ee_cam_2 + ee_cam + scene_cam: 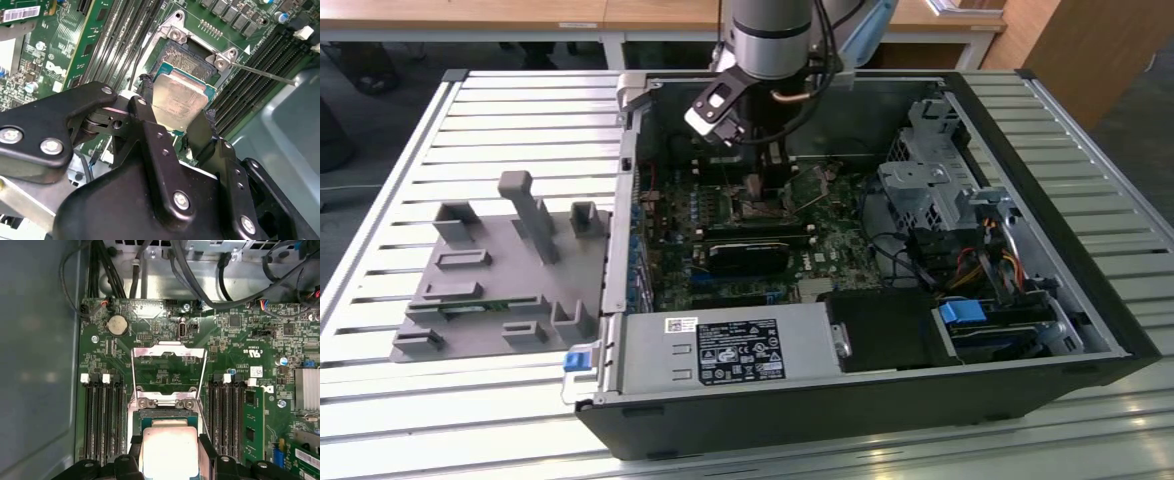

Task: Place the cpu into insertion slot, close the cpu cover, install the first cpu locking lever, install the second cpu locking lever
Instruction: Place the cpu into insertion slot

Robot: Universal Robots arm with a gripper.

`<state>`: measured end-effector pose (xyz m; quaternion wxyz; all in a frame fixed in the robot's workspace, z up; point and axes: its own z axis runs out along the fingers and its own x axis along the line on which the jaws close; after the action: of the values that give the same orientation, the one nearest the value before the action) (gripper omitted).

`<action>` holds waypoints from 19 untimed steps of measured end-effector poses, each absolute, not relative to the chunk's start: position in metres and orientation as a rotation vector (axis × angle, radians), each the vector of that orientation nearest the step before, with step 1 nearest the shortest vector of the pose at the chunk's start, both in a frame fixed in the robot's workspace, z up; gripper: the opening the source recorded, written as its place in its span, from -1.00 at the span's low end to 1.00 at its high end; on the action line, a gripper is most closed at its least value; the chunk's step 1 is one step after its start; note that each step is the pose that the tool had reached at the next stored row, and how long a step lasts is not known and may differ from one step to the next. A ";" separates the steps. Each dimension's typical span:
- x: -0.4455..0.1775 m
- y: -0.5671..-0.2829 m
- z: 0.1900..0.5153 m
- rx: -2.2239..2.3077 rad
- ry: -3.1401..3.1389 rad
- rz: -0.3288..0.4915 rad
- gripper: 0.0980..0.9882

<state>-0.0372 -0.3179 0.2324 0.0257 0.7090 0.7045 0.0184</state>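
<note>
My gripper [175, 112] is shut on the cpu [179, 100], a silvery square chip with a thin green rim. One black finger [145, 97] presses one edge of the chip and the other finger [202, 131] presses the opposite edge. The chip hangs just over the insertion slot [192, 55], partly covering its dark centre. In the first wrist view the cpu [167, 450] sits between the fingers at the insertion slot [167, 413]. The cpu cover [169, 351] stands flipped open beyond it. Thin lever rods [260, 72] stick out beside the socket. The exterior view has the gripper [767, 185] low over the motherboard.
Long black memory slots [102, 415] flank the socket on both sides. A black graphics card [754, 255] lies near the socket, with a power supply [720, 350] in front. Cables and a drive cage [927, 190] fill the exterior view's right. A grey fixture [494, 270] stands on the slatted table.
</note>
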 end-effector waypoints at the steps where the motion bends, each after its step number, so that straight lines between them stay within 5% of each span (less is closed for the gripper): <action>1: -0.037 -0.318 0.231 2.192 2.178 0.057 -0.04; 19: -0.040 -0.315 0.206 2.188 2.174 0.049 -0.04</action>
<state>-0.0395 -0.3146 0.2058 0.0281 0.7090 0.7045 0.0160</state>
